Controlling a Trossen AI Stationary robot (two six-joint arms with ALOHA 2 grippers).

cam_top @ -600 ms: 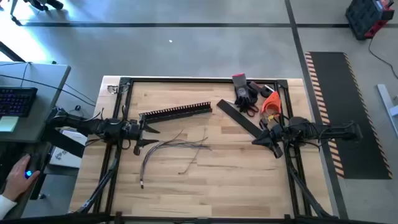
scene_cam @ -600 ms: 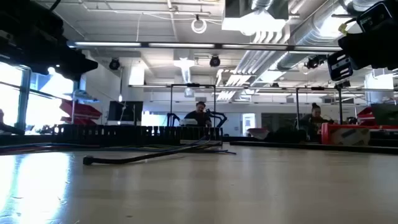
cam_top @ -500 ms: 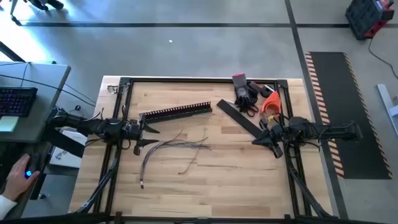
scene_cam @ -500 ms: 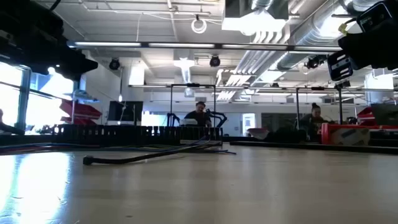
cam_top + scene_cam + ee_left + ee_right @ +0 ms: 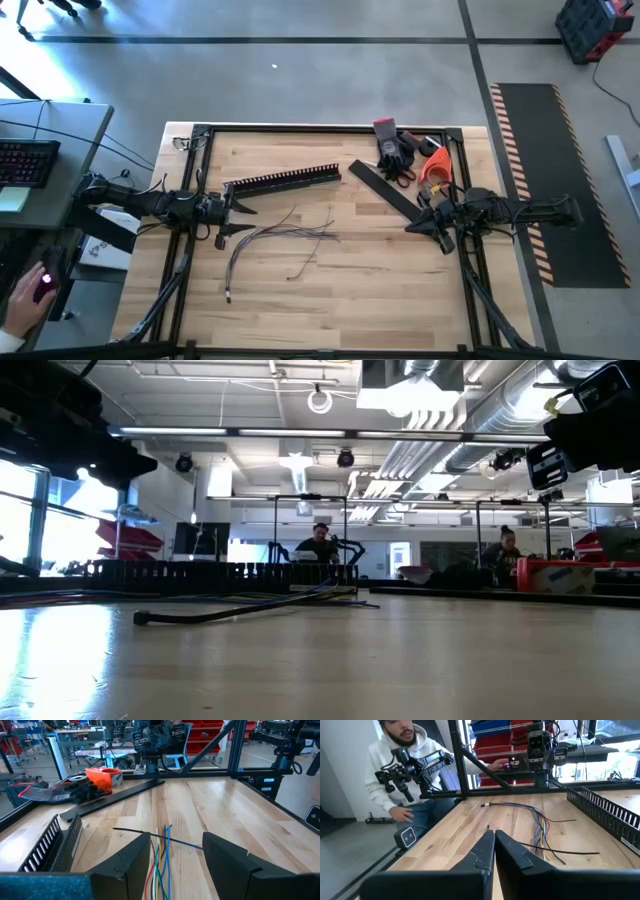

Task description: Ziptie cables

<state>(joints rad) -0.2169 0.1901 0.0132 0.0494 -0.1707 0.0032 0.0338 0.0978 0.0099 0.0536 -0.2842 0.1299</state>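
Observation:
The cables (image 5: 283, 240) lie loose on the wooden table left of centre, a bunch of dark wires with a few coloured strands fanning toward the table's middle; in the low view the cables (image 5: 240, 610) rest flat. My left gripper (image 5: 244, 219) hovers open at their left end, and in its wrist view the coloured strands (image 5: 161, 854) run on the table between my left gripper's (image 5: 177, 840) fingers, untouched. My right gripper (image 5: 410, 228) is shut and holds nothing, right of centre; its wrist view shows my right gripper (image 5: 494, 835) pointing at the cables (image 5: 540, 822).
A black comb-toothed rail (image 5: 283, 181) lies beyond the cables. A flat black strip (image 5: 385, 190) lies slantwise by my right gripper. Dark gloves (image 5: 395, 150) and an orange roll (image 5: 435, 165) sit at the far right corner. A person (image 5: 405, 765) sits beyond the table's left edge.

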